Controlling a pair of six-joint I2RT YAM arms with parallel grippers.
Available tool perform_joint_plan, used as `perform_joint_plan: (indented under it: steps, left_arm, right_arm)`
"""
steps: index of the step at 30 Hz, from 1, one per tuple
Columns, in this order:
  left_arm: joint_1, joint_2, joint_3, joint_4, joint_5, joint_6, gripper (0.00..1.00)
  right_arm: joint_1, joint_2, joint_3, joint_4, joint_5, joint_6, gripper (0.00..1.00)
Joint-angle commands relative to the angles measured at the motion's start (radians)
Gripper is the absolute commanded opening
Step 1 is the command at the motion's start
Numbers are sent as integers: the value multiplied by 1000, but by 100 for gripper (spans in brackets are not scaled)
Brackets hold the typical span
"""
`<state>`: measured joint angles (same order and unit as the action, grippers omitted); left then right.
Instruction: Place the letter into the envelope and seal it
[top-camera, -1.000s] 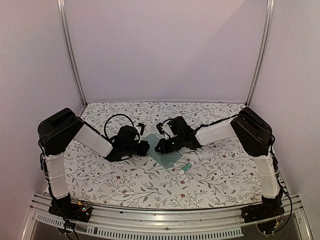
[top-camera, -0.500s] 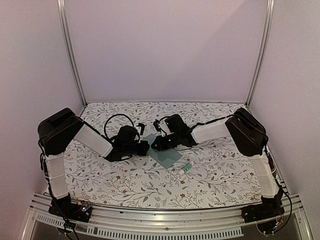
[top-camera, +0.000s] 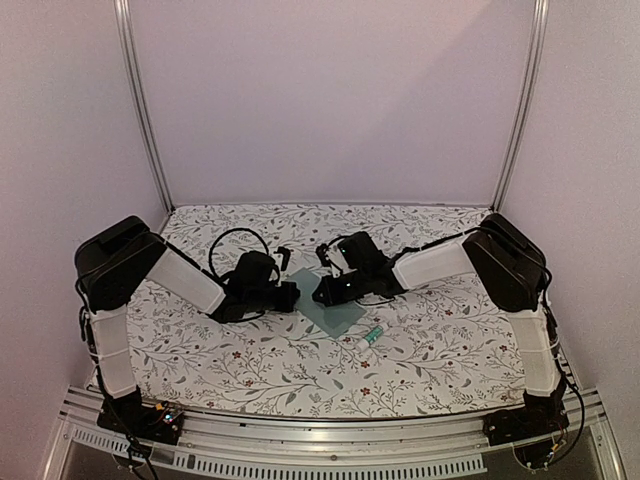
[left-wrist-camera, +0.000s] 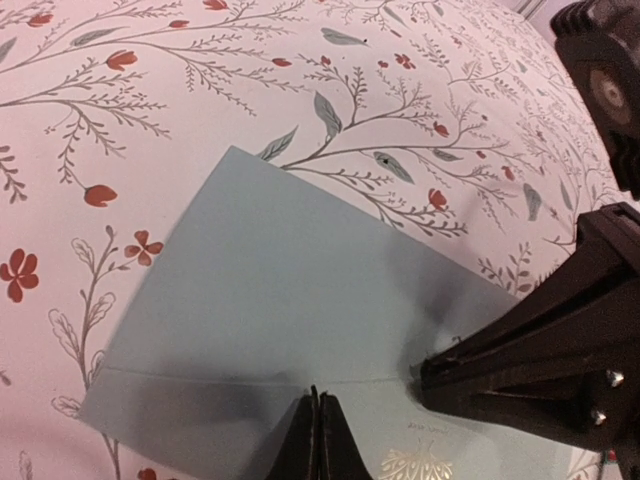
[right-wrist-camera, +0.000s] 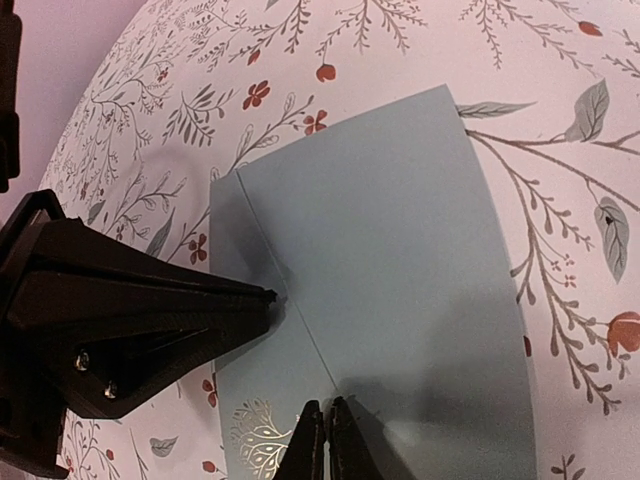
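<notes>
envelope: the pale teal envelope (right-wrist-camera: 400, 260) lies flat on the floral table cover (top-camera: 240, 350), about mid-table between the two arms; flap looks folded down, with a crease (right-wrist-camera: 262, 235) across it and a little gold tree print (right-wrist-camera: 255, 432) on the flap side
letter: can't spot the tan sheet in any view, so my guess is it's tucked inside, but nothing here proves it
left gripper: the left gripper (left-wrist-camera: 317, 425) has its fingers pinched together with nothing between them, tips down on the envelope right by the crease, reaching in from the left
right gripper: the right gripper (right-wrist-camera: 326, 432) is the same deal, fingers closed tight and empty, tip resting on the envelope from the right, near the other arm's tip
glue stick: small white-and-green glue stick (top-camera: 371, 335) lies on the cover just off the envelope's near-right side, neither arm touching it
step: looks like pressing the flap down to seal it, so late in the task imo
risk 1: both tips push on thin paper over a smooth cover, so any sideways drag could skid or spin the whole envelope instead of flattening the flap
risk 2: the two grippers are close together, so a careless swipe along the crease could knock them into each other
risk 3: if the glue hasn't grabbed, the flap may spring up once the pressure comes off
risk 4: a swing toward the near right could send the glue stick rolling
</notes>
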<state>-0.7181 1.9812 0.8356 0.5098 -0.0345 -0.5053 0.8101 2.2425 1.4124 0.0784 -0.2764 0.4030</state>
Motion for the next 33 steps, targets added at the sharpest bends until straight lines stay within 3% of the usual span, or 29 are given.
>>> perform_joint_plan:
  steps: [1,23,27,29,31,33]
  left_arm:
    - [-7,1,-3,-98,-4,6,0]
    - [40,-142,244,-329,5,106,0]
    - [52,-252,227,-365,-30,132,0]
    - [62,-346,196,-382,-52,146,4]
    - [71,-432,158,-398,-84,163,14]
    - [78,-523,117,-415,-124,177,32]
  right_arm:
    - [-9,-2,-34,-109,36,-7,5]
    - [-11,-134,128,-199,-52,-77,7]
    - [-12,-251,74,-210,21,-108,23]
    - [-13,-322,29,-209,71,-122,42]
    - [-15,-410,-21,-207,124,-135,55]
    - [-18,-486,-73,-208,182,-148,65]
